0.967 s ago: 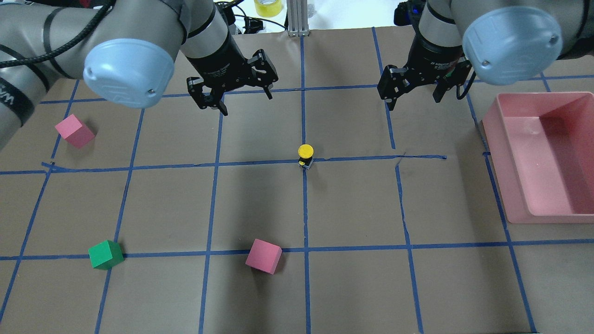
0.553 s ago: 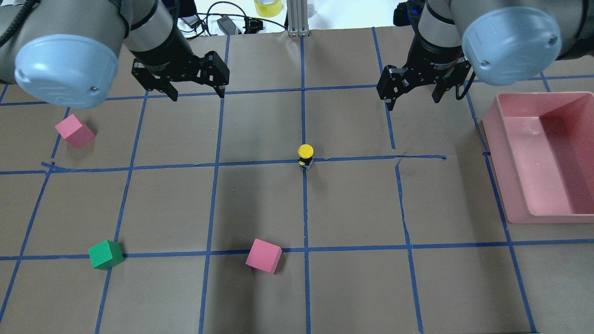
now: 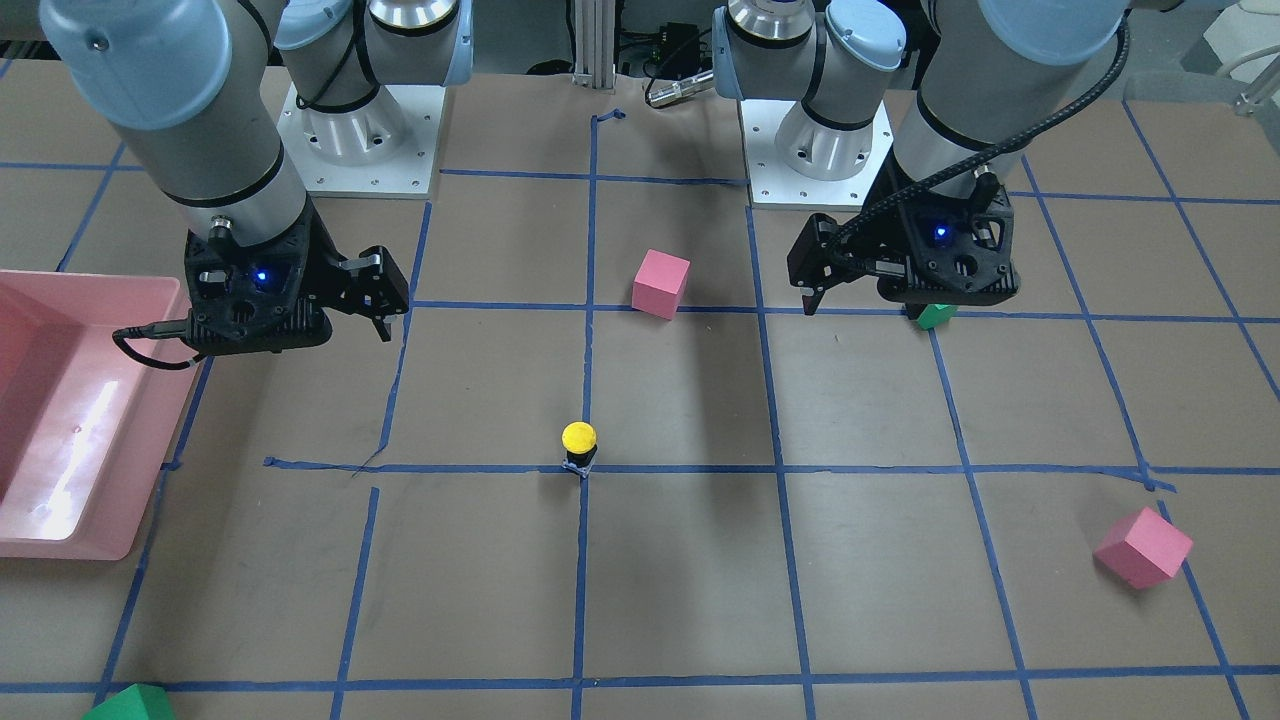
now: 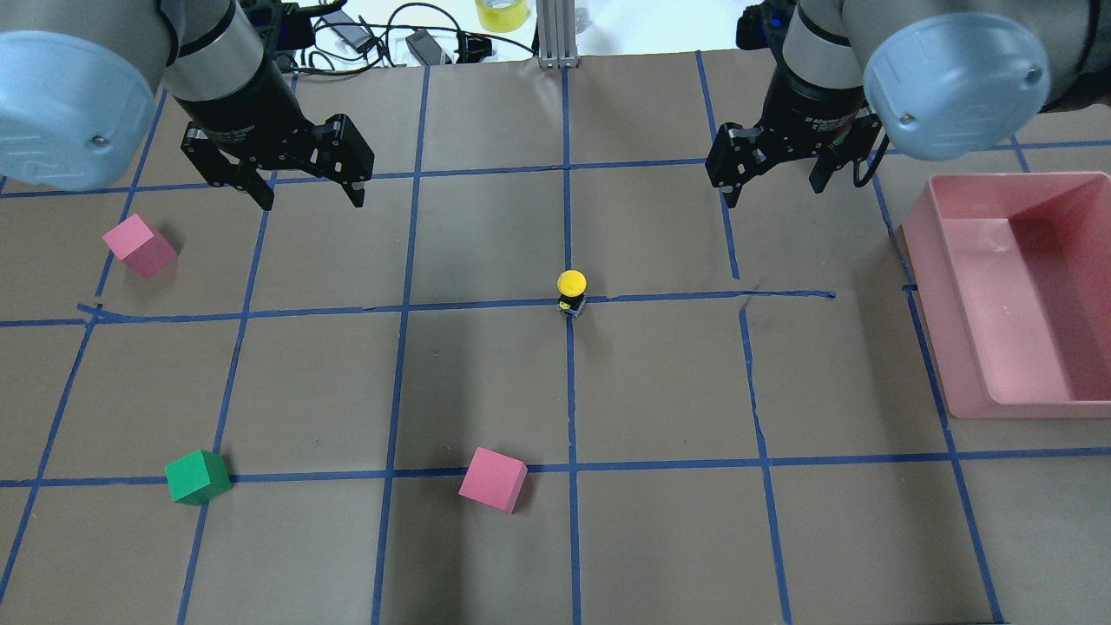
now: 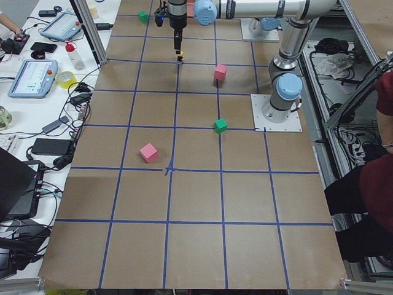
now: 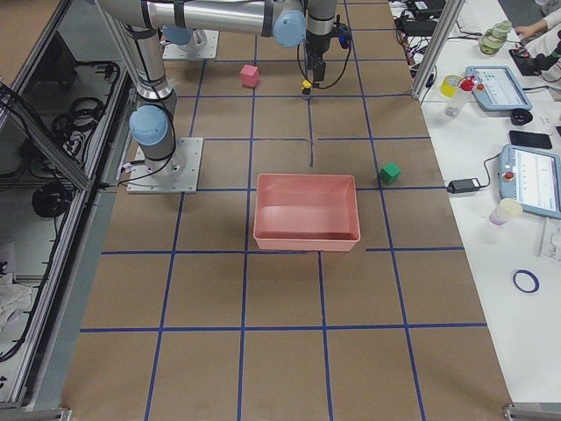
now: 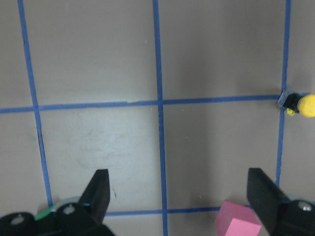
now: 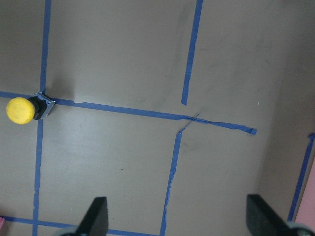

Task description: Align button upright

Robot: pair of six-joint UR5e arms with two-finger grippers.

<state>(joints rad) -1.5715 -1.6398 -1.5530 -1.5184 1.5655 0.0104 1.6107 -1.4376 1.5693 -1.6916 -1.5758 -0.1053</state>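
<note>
The button (image 4: 571, 291) stands upright on the blue tape crossing at the table's centre, yellow cap up, grey base on the paper. It also shows in the front view (image 3: 579, 445), at the right edge of the left wrist view (image 7: 300, 104) and at the left edge of the right wrist view (image 8: 24, 109). My left gripper (image 4: 311, 201) is open and empty, raised above the table far to the button's back left. My right gripper (image 4: 772, 193) is open and empty, raised to the button's back right. Nothing touches the button.
A pink bin (image 4: 933, 317) sits at the right edge. One pink cube (image 4: 139, 246) lies at the left and another (image 4: 493, 478) at the front centre. A green cube (image 4: 198, 476) lies at the front left, and a second (image 6: 390, 173) beyond the bin.
My left arm has swung left, away from the centre, with its gripper still open. The right arm and the button have not moved.
</note>
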